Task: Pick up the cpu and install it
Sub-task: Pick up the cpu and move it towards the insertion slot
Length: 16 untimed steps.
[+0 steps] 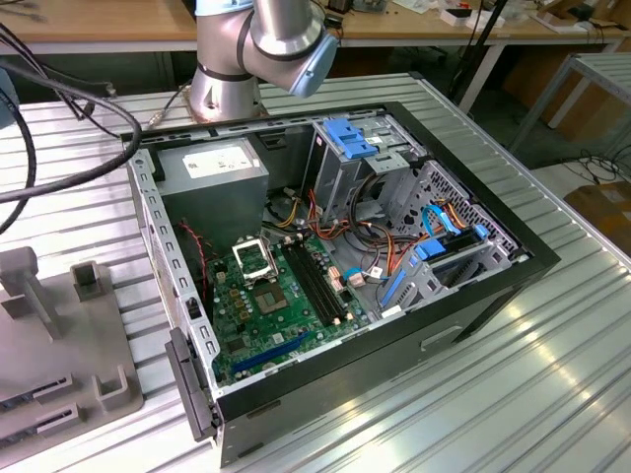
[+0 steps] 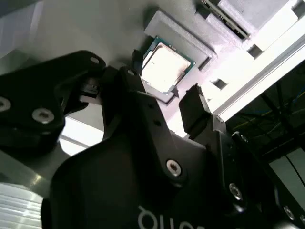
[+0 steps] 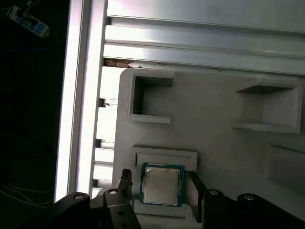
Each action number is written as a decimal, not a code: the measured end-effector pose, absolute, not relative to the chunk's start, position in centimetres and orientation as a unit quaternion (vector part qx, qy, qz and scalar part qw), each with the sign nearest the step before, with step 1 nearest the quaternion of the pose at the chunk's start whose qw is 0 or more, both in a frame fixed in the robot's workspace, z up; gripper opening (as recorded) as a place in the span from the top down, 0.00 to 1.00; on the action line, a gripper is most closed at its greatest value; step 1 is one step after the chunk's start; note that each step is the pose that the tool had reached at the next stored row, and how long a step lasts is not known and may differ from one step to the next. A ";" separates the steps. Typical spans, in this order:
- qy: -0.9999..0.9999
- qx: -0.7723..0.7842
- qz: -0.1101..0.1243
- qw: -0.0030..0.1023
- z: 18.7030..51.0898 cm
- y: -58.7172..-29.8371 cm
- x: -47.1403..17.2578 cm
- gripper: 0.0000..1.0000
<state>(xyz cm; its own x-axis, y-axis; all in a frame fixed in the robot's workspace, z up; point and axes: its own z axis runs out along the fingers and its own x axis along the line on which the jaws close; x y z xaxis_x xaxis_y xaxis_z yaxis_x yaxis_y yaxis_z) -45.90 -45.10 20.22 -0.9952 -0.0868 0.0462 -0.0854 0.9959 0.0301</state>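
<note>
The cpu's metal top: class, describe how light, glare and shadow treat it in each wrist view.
In the second wrist view the cpu top is blown out almost white by glare, while the gripper before it is a dark, underexposed mass; in the first wrist view the cpu is evenly lit grey, and the glare sits on the metal rails instead.
</note>
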 end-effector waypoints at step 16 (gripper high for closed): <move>-0.999 0.037 -0.006 0.022 19.2 -45.2 -46.0 0.42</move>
<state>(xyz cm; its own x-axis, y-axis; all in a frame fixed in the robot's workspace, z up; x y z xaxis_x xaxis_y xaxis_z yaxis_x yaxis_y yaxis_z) -45.99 -45.25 19.24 -0.9963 -0.0743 0.0440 -0.0738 0.9972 0.0128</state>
